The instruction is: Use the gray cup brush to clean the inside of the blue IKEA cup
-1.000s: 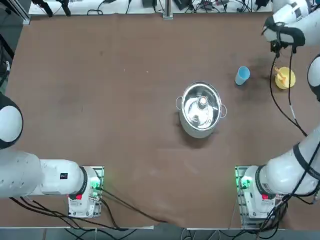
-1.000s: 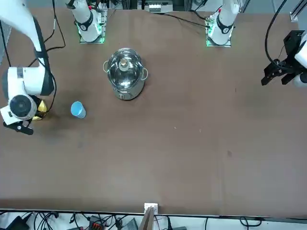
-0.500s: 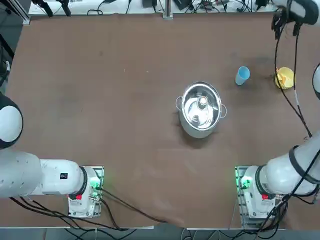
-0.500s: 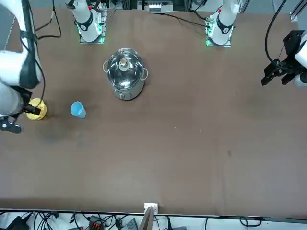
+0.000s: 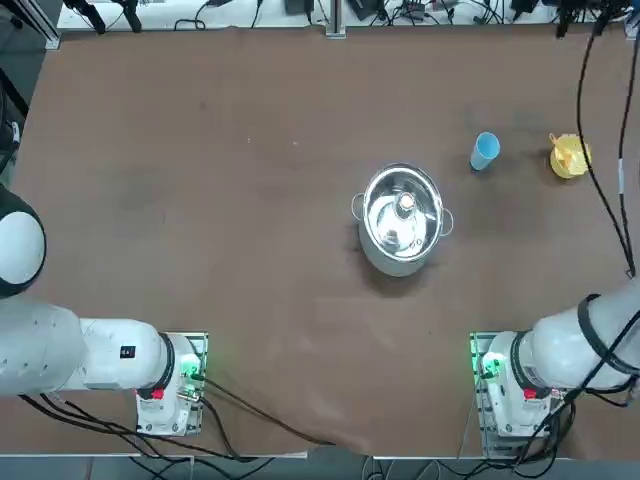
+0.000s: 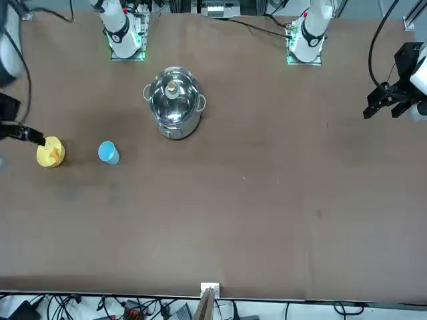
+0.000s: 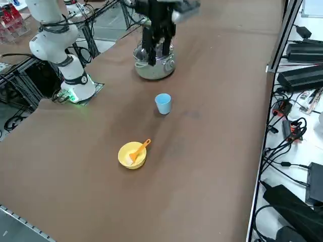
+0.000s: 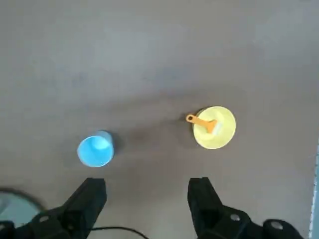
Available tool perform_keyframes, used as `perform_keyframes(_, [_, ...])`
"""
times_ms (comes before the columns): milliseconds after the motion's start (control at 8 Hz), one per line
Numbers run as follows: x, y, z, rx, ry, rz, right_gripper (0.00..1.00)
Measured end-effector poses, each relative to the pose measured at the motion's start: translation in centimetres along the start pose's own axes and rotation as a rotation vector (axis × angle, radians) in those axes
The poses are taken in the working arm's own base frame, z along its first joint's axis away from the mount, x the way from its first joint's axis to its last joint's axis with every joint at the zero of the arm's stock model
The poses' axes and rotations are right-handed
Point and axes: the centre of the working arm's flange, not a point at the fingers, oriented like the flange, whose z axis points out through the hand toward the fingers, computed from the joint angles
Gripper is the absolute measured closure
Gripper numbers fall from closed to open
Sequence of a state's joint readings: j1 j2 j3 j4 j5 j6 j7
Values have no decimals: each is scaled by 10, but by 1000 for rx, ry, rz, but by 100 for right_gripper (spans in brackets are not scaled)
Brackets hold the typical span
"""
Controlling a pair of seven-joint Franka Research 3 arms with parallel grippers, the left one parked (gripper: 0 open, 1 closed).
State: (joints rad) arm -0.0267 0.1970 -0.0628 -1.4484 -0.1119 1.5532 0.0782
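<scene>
The orange brush (image 7: pixel 140 150) is resting in the yellow bowl (image 7: pixel 132 156), its pale head down inside and its handle sticking out over the rim, on the side towards the blue cup (image 7: pixel 163 103). The cup stands upright on the desk (image 7: pixel 202 151), near the bowl but not touching it, with its open mouth facing up. Over to the robot's left of the cup, and closer to the arms' bases, sits the steel pot (image 5: pixel 402 220), its glass lid on and a loop handle at either side. The right claw (image 8: pixel 147 184) hangs in the air above the robot's right part of the desk, its two fingers wide apart with nothing between them, clear of the brush, bowl and cup.
</scene>
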Motion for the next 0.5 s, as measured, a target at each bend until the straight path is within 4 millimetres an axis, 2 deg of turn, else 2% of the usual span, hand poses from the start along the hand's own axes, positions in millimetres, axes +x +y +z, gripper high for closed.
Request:
perform_keyframes(250, [-26,-3,-34,111,7,2,0])
perform_keyframes(500, [-41,-4,-55,140,29,-7,0])
